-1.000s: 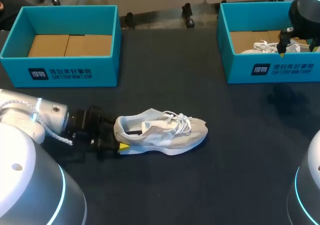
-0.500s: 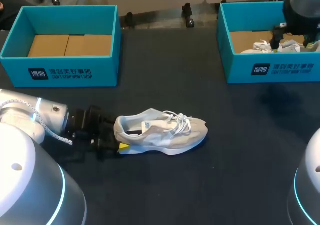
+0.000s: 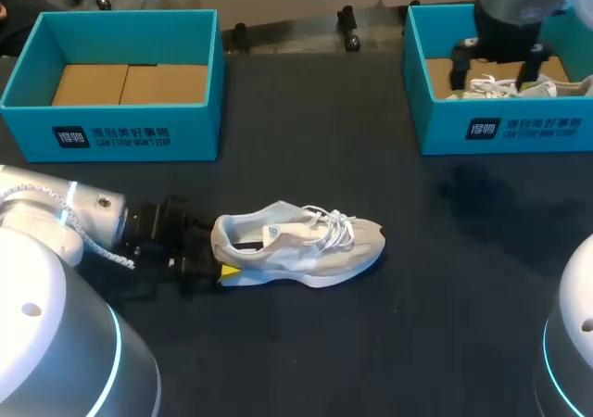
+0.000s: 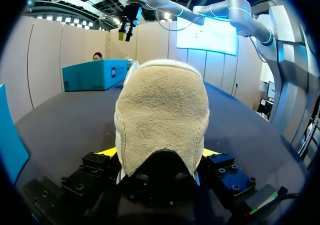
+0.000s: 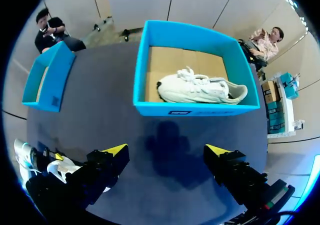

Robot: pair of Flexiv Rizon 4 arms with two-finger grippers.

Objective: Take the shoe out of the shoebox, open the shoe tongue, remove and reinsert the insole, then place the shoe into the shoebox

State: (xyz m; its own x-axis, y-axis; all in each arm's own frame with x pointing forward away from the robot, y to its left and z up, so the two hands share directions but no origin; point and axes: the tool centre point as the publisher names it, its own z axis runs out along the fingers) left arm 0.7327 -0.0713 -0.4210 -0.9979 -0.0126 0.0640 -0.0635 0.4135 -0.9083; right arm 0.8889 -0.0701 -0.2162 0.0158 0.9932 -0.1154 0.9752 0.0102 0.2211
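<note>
- Left claw (image 4: 159,152), black with yellow tips, is clamped on the heel of the loose shoe (image 3: 306,246). One tip presses each side of the rough suede heel patch. Its arm lies low over the table, coming in from the near left.
- Right claw (image 5: 166,150) hangs above the right box (image 3: 505,125), its two blocky fingers spread wide with nothing between them.
- The table (image 3: 306,361) is a flat, dark, matte top with a cloth-like look.
- The left box (image 3: 111,125) is teal, rectangular and open-topped, with straight thin walls. It stands at the far left, and its brown cardboard floor shows as two flat panels.
- The right box is the same shape and colour and stands at the far right, well apart from the left one.
- The loose shoe is a pale cream sneaker of suede and mesh with white laces. It stands on its sole near the table's middle, heel toward the left arm and rounded toe toward the right.
- The second shoe (image 5: 200,90) is whitish and low-cut, with looped laces. It lies inside the right box on the cardboard floor.
</note>
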